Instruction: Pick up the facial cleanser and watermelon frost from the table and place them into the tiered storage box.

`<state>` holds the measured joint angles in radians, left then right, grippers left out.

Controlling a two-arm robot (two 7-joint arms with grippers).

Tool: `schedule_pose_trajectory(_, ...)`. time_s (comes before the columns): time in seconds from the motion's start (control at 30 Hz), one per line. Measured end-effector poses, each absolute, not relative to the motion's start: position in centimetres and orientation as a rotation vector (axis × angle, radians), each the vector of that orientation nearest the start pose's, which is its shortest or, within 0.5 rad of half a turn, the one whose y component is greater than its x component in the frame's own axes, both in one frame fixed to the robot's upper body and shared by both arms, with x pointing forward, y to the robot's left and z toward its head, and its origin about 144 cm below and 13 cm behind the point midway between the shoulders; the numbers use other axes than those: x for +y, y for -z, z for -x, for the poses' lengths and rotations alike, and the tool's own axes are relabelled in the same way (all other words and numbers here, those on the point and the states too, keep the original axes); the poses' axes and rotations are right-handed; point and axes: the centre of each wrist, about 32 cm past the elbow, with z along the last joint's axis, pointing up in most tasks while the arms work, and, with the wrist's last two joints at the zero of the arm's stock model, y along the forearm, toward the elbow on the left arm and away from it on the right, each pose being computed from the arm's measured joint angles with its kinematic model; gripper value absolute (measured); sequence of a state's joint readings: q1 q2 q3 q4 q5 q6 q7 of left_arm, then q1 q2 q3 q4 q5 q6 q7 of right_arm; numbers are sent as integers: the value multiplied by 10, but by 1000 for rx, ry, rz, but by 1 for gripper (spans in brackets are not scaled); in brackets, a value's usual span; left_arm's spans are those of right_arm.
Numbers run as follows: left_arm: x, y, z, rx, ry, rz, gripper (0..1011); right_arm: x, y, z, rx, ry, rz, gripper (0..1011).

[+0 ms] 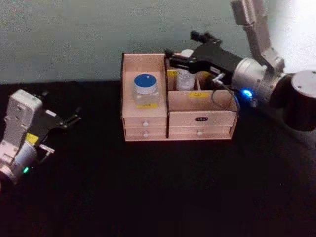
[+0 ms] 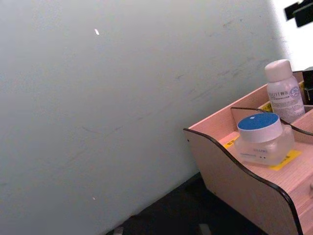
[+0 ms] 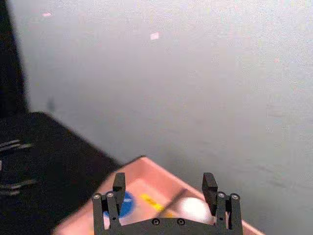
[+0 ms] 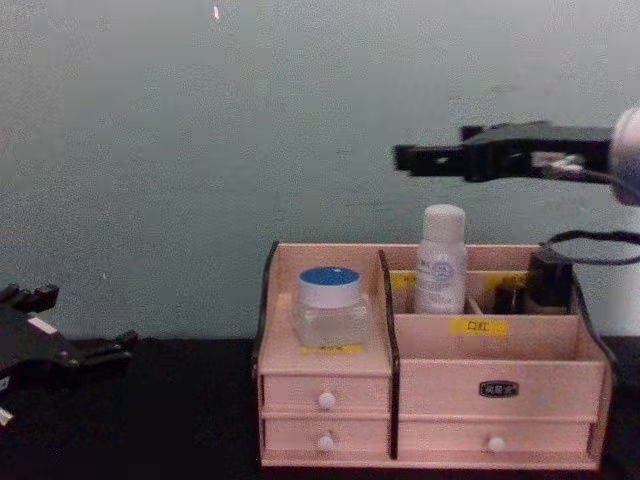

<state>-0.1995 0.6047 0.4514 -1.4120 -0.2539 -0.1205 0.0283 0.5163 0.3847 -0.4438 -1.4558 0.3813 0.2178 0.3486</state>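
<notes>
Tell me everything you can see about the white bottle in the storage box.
The white bottle is a slim, plastic-looking cylinder with a rounded white cap and a pale label bearing small blue print. It stands upright in a rear compartment of the storage box, right of the blue-lidded jar, its top rising above the box's back wall. The right gripper hovers open above it, not touching. Its base is hidden by the divider.

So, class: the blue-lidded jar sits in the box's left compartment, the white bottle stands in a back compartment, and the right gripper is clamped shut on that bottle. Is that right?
Not quite. The right gripper is open and hovers above the white bottle, clear of it, as the chest view shows. The blue-lidded jar does sit in the left compartment of the tiered storage box, and the bottle does stand in a back compartment.
</notes>
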Motion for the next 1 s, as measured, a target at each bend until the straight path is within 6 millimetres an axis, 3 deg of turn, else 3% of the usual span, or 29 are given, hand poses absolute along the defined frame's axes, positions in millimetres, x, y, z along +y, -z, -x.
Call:
schedule_pose_trajectory(0.47, 310, -1140, -489, -285, -1248, -305, 1001, -272, -1246, -551, -155, 1269, 141, 1000)
schedule_pose_trajectory(1.0, 310, -1140, -489, -285, -1248, -304, 1001, -296, -1208, -534, -94, 1562, 256, 1000)
